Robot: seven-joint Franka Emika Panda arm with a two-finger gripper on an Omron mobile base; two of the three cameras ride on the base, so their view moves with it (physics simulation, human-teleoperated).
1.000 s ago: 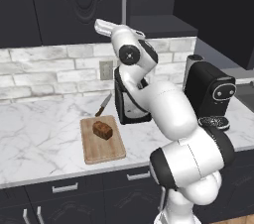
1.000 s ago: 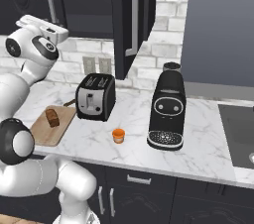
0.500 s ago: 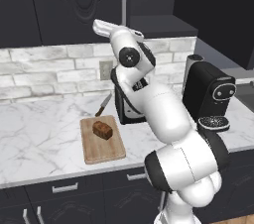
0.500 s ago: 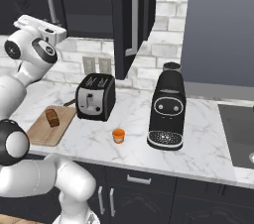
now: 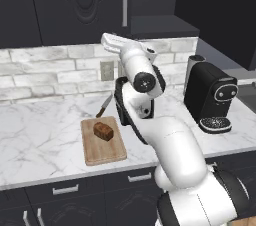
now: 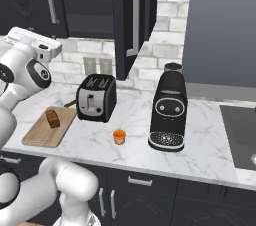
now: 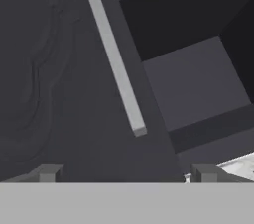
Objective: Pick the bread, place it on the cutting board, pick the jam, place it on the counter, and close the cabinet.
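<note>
Dark-brown bread [image 5: 103, 131] lies on the cutting board [image 5: 103, 141]; orange jam [image 6: 119, 136] stands near the counter's [image 6: 210, 140] front edge. Gripper [image 7: 126, 173] jaws spread, empty, facing the cabinet's [image 7: 54, 79] handle [image 7: 113, 54].

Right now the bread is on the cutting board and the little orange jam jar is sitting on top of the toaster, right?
Not quite. The bread is on the cutting board, but the jam jar stands on the white marble counter, in front of the toaster and beside the coffee machine, not on top of the toaster. The right base view shows this.
</note>
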